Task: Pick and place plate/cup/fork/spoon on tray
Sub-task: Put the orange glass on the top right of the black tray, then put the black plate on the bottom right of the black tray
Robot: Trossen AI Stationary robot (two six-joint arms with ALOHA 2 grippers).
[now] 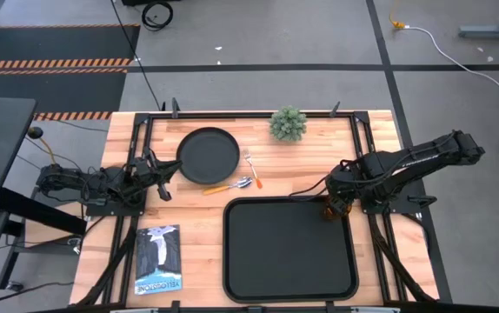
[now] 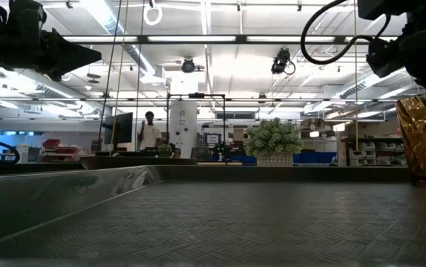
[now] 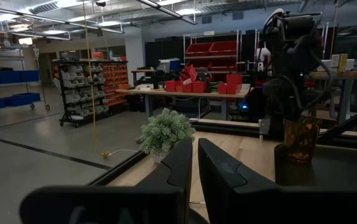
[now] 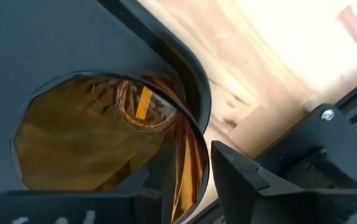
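The amber cup (image 1: 331, 209) (image 4: 97, 143) stands upright on its base in the far right corner of the black tray (image 1: 258, 261). My right gripper (image 1: 335, 202) (image 4: 194, 177) points down over it, open, with one finger inside the cup and one outside its wall. The round black plate (image 1: 208, 155) lies on the table at the far left of the tray. The fork (image 1: 251, 168) and the spoon (image 1: 229, 185) lie beside it. My left gripper (image 1: 169, 168) (image 3: 195, 168) waits shut, level, just left of the plate. My right gripper comes from above, its fingers astride the cup's wall (image 4: 194, 155) on the side nearest the tray's corner. The cup stands on the tray. Whether either finger touches the wall I cannot tell.
A small potted plant (image 1: 288, 123) stands at the table's far edge. A booklet (image 1: 158, 258) lies near the front left, beside the tray. Black frame rails (image 1: 367, 156) run along the table's sides.
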